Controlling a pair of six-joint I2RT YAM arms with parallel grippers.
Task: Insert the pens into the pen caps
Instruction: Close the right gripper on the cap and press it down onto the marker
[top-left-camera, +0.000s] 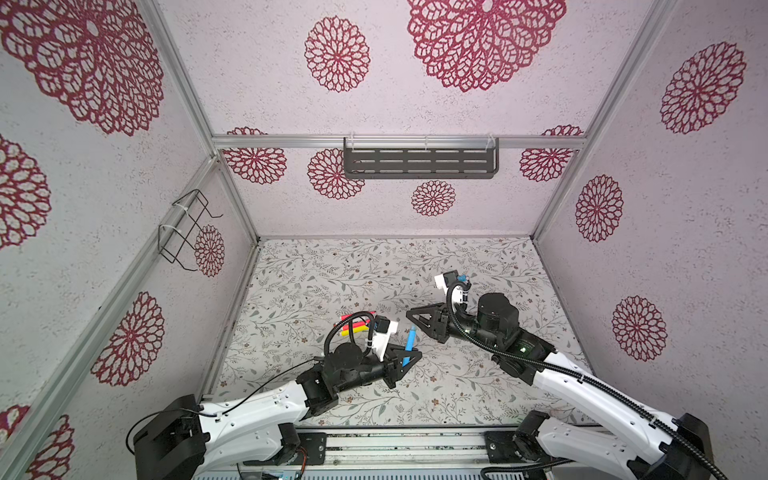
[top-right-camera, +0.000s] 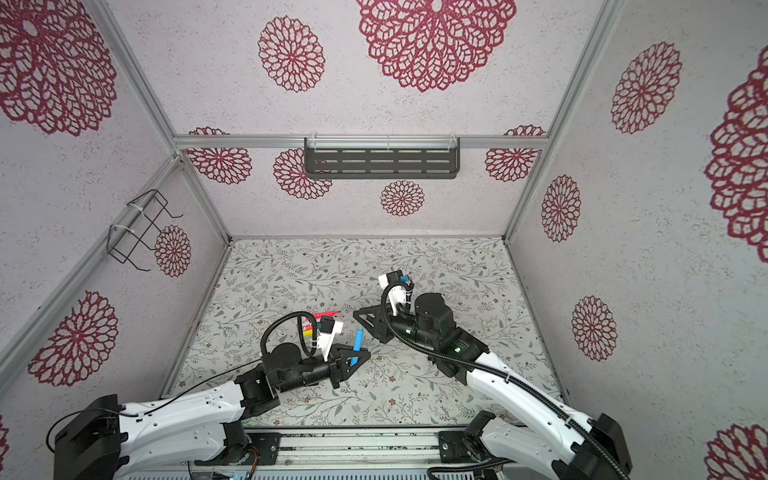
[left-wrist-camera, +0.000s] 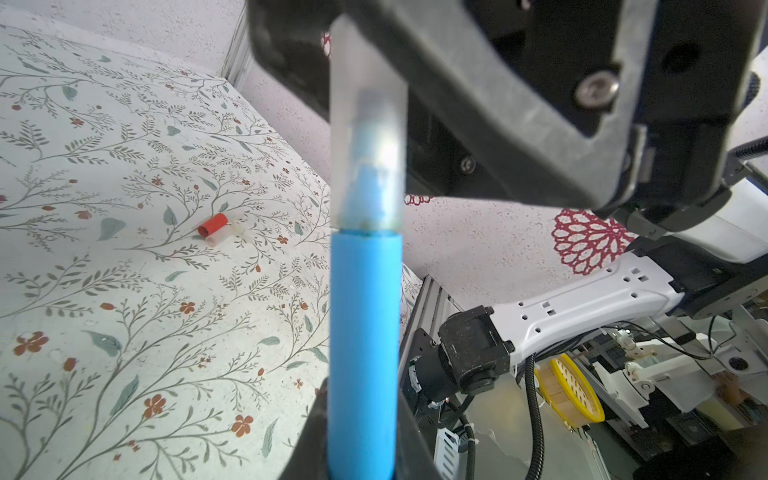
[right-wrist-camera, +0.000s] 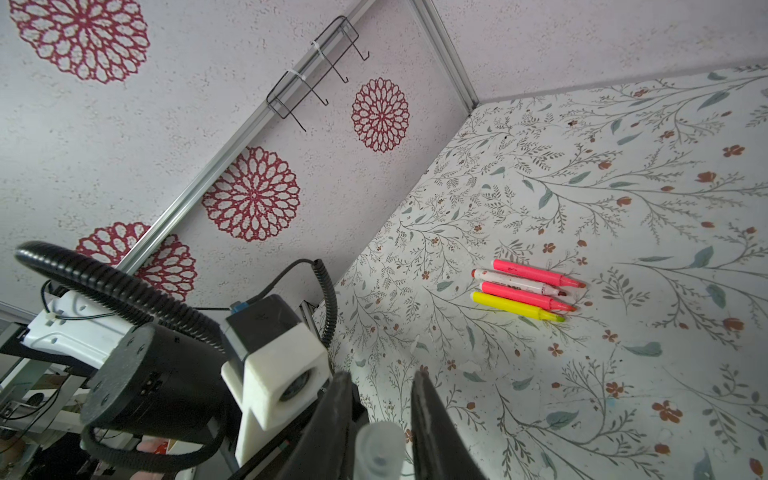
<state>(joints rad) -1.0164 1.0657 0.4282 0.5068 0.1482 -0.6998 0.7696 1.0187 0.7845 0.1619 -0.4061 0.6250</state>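
My left gripper (top-left-camera: 409, 359) (left-wrist-camera: 361, 415) is shut on the lower barrel of a blue pen (top-left-camera: 410, 343) (top-right-camera: 357, 338) (left-wrist-camera: 363, 324), held above the floral table. A translucent pen cap (left-wrist-camera: 368, 124) (right-wrist-camera: 380, 451) sits over the pen's tip. My right gripper (top-left-camera: 411, 319) (right-wrist-camera: 380, 378) meets it from the right, its jaws closed in on that cap. Several other pens lie side by side on the table: pink (right-wrist-camera: 536, 272), white (right-wrist-camera: 511, 280), pink (right-wrist-camera: 523, 295) and yellow (right-wrist-camera: 515, 306). A red cap (left-wrist-camera: 212, 224) and a pale cap (left-wrist-camera: 222, 237) lie together on the table.
A black slotted shelf (top-left-camera: 419, 160) hangs on the back wall and a wire rack (top-left-camera: 187, 228) on the left wall. Walls close the table on three sides. A metal rail (top-left-camera: 395, 444) with both arm bases runs along the front edge.
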